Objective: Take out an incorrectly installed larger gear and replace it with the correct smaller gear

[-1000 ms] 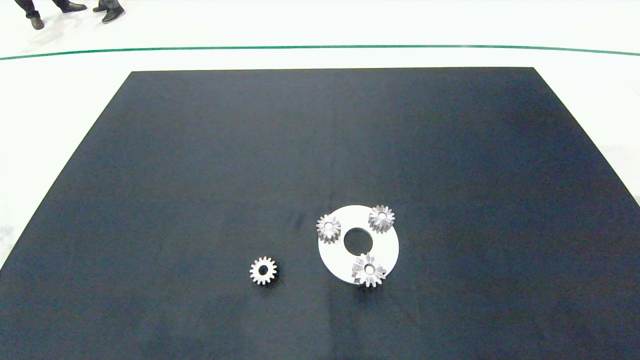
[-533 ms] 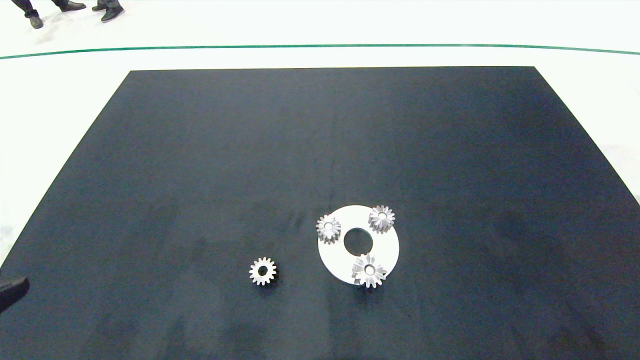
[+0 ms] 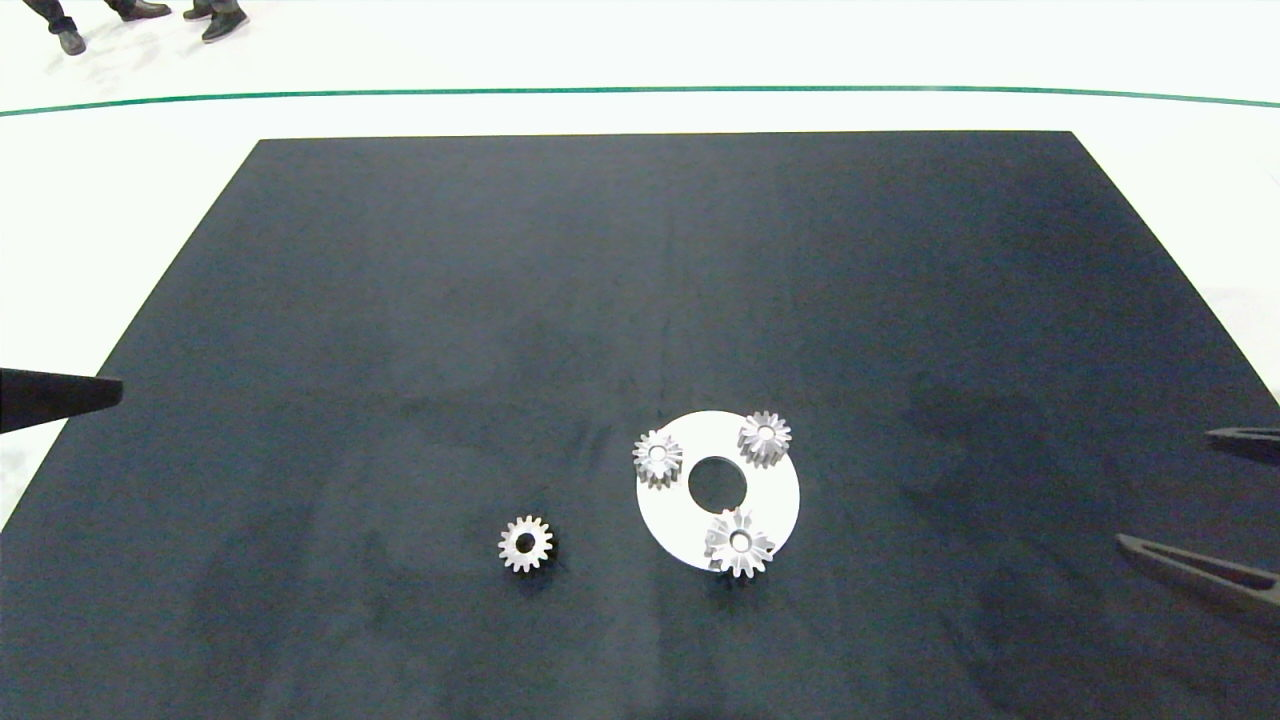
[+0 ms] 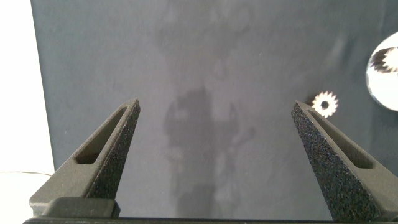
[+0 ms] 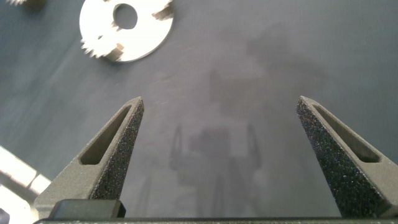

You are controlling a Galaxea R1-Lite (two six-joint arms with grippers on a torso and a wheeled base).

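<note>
- left gripper (image 4: pixel 216 118) fingers spread wide, empty, at the tabletop's (image 3: pixel 640 250) left edge; right gripper (image 5: pixel 219 115) likewise, newly entered at the right edge.
- larger gear (image 3: pixel 739 541) lies flat, hole up, on the white disc's (image 3: pixel 775 490) near rim.
- smaller gear (image 3: pixel 526 543) flat, left of the disc; both unmoved.

- You have no text, label, brand, number or sign to read in any of the views.
</note>
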